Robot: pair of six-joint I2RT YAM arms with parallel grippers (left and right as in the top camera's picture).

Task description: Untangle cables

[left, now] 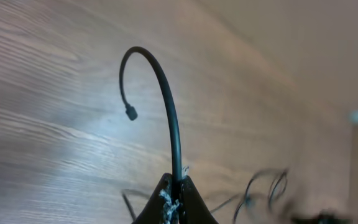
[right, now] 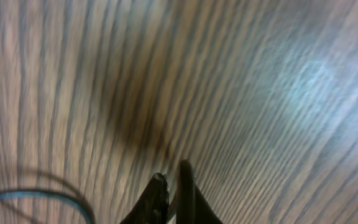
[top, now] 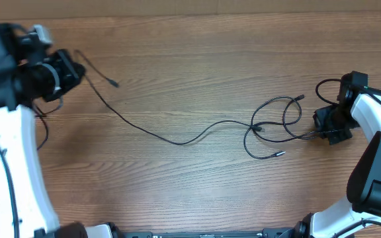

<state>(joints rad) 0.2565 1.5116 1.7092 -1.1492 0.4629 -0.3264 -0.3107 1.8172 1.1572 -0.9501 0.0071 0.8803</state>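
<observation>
Overhead: thin black flexible cables (top: 177, 141) lie on the wood-grain table (top: 177, 59). One long run goes from my left claw (top: 73, 70) at far left across to a looped knot (top: 256, 127) right of centre, just beside my right claw (top: 319, 132). Left claw is clamped on the long run near its end; a short tail with a small black plug (top: 114, 84) sticks out past it. Right claw reads as together; strands lead up to it, but I can't tell if one is pinched. Step, my read: drawing the long run out of the knot, loops not yet separated. Next move likely needs the right claw anchoring one loop while the left lets the long run go. Left wrist cam adds what overhead can't: the cable rises straight out of the left claw and arcs over to the plug, grip confirmed; the knot is only a blur at lower right. Right wrist cam: fingers nearly touching, mostly bare table, blurred cable arc lower left. A silver-tipped plug (top: 282, 153) shows only overhead.
</observation>
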